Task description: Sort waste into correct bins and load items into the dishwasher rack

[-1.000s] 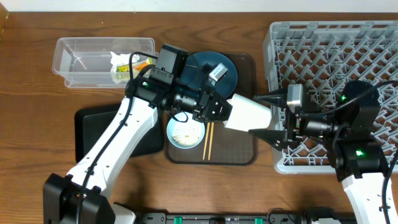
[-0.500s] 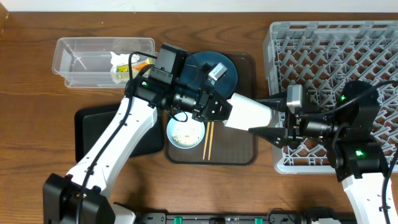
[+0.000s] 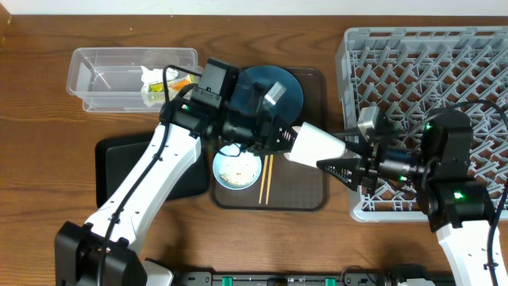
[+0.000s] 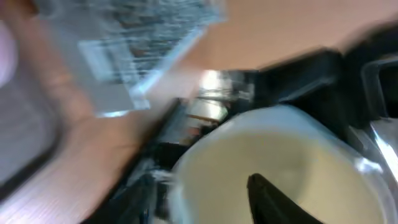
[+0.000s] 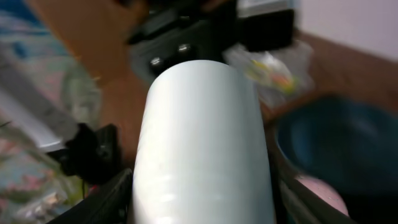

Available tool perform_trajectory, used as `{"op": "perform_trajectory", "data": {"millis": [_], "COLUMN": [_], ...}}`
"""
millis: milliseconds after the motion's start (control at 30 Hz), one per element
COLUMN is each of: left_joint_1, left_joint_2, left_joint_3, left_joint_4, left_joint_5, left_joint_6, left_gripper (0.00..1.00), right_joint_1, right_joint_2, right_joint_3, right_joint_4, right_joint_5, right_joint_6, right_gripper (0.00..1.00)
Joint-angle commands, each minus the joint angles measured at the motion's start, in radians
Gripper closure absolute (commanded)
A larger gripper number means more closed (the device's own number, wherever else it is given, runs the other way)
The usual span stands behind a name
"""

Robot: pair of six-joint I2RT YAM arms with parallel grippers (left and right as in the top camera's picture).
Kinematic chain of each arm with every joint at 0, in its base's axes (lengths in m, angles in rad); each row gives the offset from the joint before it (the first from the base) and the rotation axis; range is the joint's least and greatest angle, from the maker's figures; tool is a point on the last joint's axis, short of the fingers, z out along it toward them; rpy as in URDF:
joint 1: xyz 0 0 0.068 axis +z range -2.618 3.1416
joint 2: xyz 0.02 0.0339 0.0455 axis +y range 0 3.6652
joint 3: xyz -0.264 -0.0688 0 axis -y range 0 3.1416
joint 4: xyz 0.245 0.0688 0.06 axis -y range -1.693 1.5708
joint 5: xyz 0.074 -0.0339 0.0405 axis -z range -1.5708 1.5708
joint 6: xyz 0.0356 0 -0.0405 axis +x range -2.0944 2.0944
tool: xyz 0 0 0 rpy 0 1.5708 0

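A white cup lies on its side in the air above the brown serving tray, between my two arms. My right gripper is shut on the cup's body; the right wrist view shows the cup filling the space between both fingers. My left gripper is at the cup's mouth. In the blurred left wrist view one finger stands inside the cup, apart from its wall, so that gripper is open. The dishwasher rack is at the right.
On the brown tray lie a blue plate, a light-blue bowl holding rice crumbs, and chopsticks. A clear tub at the back left holds a tissue and a snack wrapper. A black tray lies left.
My right gripper has closed on the white cup and moved slightly down. My left gripper, shut on the cup's rim before, has opened and let go.
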Motion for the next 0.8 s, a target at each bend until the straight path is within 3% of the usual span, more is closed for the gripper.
{"op": "perform_trajectory", "data": {"millis": [0,233,400,600,767], "left_joint_1": [0.0,0.027,0.058,0.068,0.068], "left_joint_2": [-0.005,-0.087,-0.212,-0.34,-0.372], "left_joint_3": [-0.005,-0.005,-0.005,-0.005,-0.005], "left_joint_4": [-0.081,-0.275,-0.352,-0.37,-0.371], "left_joint_5": [-0.399,-0.77,-0.977,-1.071,-1.073], "left_joint_6": [0.055,0.089,0.1,0.099,0.099], "left_gripper": [0.45,0.41,0.36,0.31,0.3], "right_joint_1": [0.003,-0.06,-0.129,-0.246,-0.363], "right_joint_2": [0.0,-0.002,0.002,0.055,0.129], "right_joint_3": [0.016,0.087,0.232,0.381,0.418], "right_joint_4": [-0.026,-0.151,-0.31,-0.433,-0.457], "right_joint_5": [0.177,0.445,0.753,1.072,1.262], "right_joint_6": [0.069,0.176,0.204,0.263,0.346], "right_gripper": [0.44,0.53,0.48,0.64,0.87]}}
